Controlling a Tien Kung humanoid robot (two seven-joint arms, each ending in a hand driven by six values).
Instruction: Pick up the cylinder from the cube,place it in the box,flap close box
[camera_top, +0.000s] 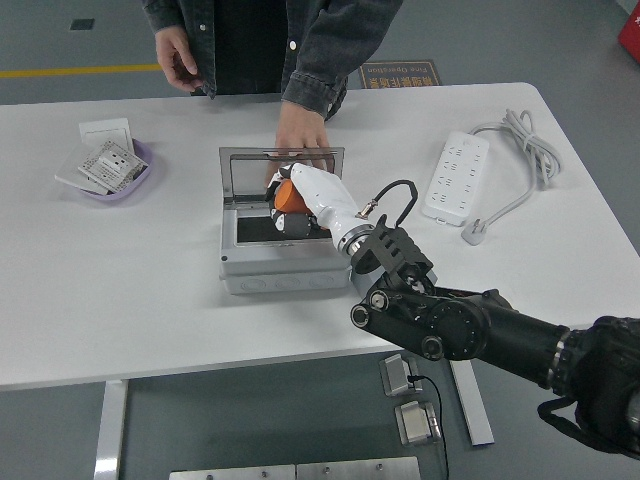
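Right white hand (300, 195) gripping orange cylinder (289, 197) over open grey plastic box (285, 268). Risk: person's hand (300, 135) on clear lid (281, 163) slips, lid pinches fingers, cyl. jams.

Readable text: none you can make out | floor sign (400, 72) beyond the surface: red characters, too small to read | cards in purple dish (112, 166): printed marks, illegible | power strip (455, 176): no legible marking | grey box (282, 262): no label visible
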